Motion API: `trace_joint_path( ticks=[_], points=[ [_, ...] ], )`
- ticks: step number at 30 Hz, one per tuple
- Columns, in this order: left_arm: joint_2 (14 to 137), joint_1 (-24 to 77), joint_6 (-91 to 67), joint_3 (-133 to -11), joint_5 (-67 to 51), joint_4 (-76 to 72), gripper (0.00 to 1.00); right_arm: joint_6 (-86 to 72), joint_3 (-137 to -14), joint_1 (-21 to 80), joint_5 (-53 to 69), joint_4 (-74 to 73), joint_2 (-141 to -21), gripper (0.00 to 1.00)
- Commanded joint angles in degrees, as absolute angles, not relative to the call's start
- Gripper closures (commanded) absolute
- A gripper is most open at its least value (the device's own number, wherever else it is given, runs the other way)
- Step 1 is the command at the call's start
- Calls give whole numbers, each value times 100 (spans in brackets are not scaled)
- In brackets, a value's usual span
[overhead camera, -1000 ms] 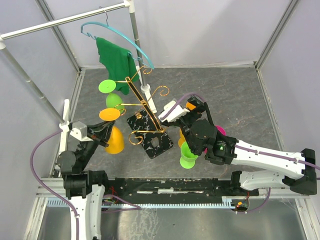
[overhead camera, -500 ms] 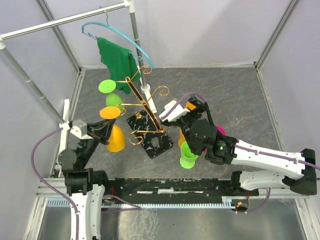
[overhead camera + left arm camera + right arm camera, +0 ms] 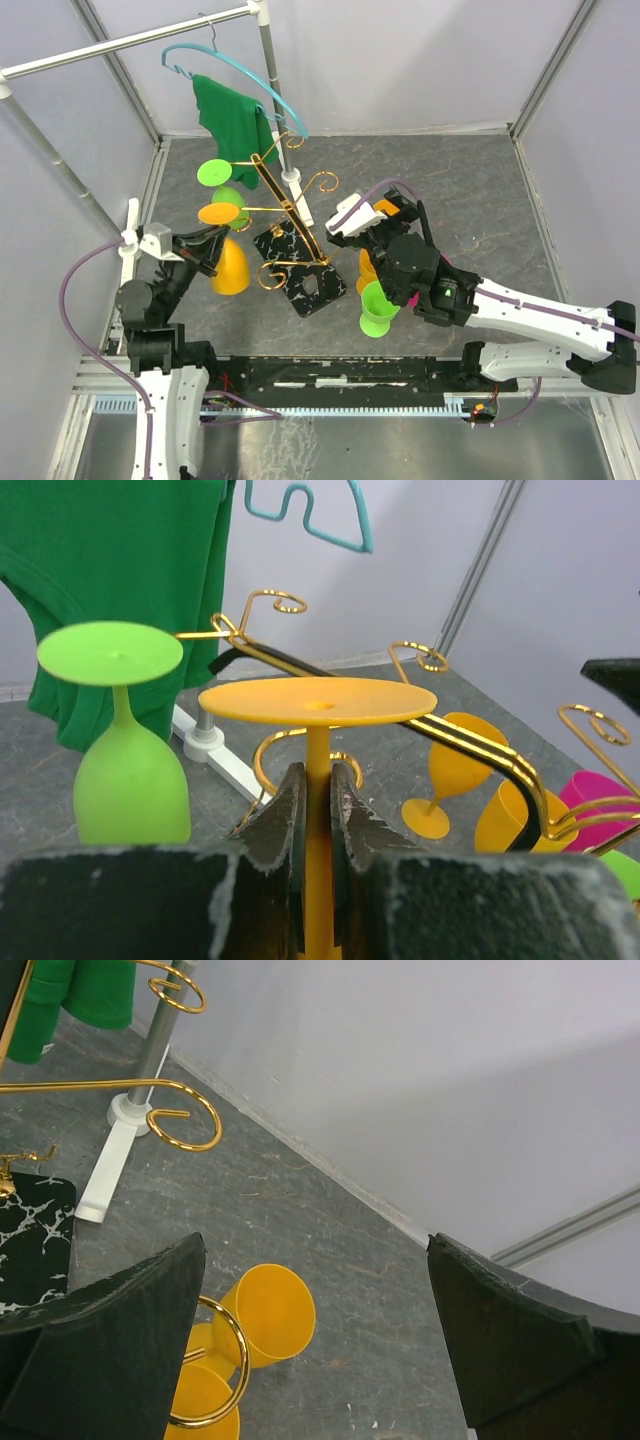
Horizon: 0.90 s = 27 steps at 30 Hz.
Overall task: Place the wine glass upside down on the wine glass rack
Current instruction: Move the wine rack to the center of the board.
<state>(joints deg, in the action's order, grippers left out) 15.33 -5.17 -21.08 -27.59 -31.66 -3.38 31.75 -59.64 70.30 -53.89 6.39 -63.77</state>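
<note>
My left gripper [image 3: 205, 250] is shut on the stem of an orange wine glass [image 3: 228, 268] and holds it upside down, foot up, just left of the gold wine glass rack [image 3: 285, 212]. In the left wrist view my fingers [image 3: 285, 810] clamp the orange stem [image 3: 318, 752]. Its foot [image 3: 318, 700] is level with a gold rack arm [image 3: 470, 748]; I cannot tell whether they touch. A green wine glass [image 3: 226, 198] hangs upside down on the rack, also in the left wrist view [image 3: 128, 785]. My right gripper [image 3: 372, 213] is open and empty right of the rack.
The rack's black marbled base [image 3: 300, 268] stands mid-table. An upright green glass [image 3: 378, 305], orange glasses [image 3: 366, 268] and a pink one [image 3: 441, 262] sit under my right arm. A white clothes rail [image 3: 120, 42] with a green shirt [image 3: 235, 120] stands behind.
My left gripper has shifted the orange glass slightly, its foot beside the rack arm. My right gripper has drawn back to the right, away from the rack.
</note>
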Motion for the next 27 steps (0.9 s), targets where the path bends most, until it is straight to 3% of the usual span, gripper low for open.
trace_joint_path(
  ticks=[1, 8, 19, 27],
  points=[
    [1890, -546, -1790, -3603, -3142, -421, 97, 3003, -5990, 6946, -5346, 636, -6237, 0],
    [2739, -544, -1600, -4673, -3461, 74, 97, 2770, -5944, 6828, -5288, 415, -6167, 0],
    [2549, -537, -1751, -3947, -3883, -247, 97, 2539, -6008, 6647, -5127, 210, -6329, 0],
    [3440, -544, -1531, -4796, -3811, -372, 97, 2445, -6080, 6543, -5076, 64, -6463, 0]
  ],
)
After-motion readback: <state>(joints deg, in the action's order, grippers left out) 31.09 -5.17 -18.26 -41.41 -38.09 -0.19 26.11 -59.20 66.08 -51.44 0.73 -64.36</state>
